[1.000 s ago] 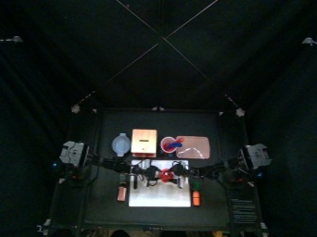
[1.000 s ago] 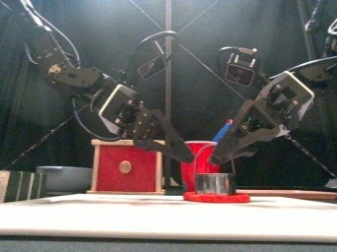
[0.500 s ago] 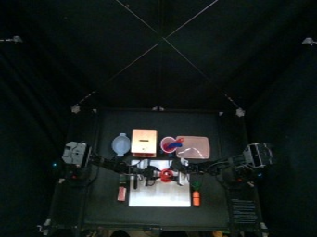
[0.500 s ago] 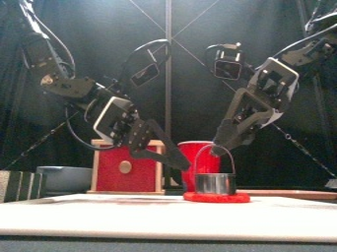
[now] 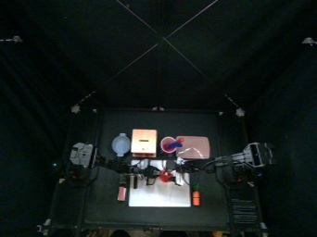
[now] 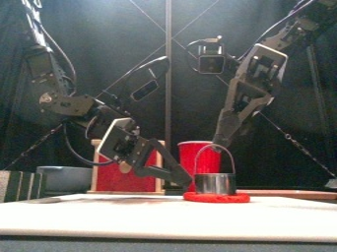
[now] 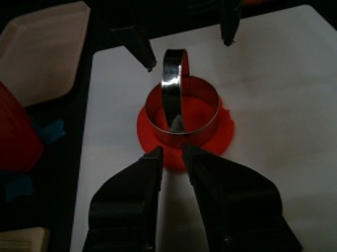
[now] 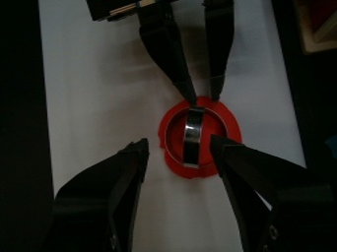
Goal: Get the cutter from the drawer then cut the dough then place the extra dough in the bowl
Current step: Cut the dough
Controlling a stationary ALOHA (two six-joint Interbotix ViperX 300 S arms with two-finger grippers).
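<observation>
Cutter (image 6: 215, 183) stands on the dough (image 6: 218, 197). Right gripper (image 8: 178, 145) hangs spread straight above, straddling its handle. Left gripper (image 7: 172, 153), tips pressed together, is at the dough's left rim.

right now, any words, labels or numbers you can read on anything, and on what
None can be read: the cutter, dough, board, box, red cup and bowl show no text in any view.
</observation>
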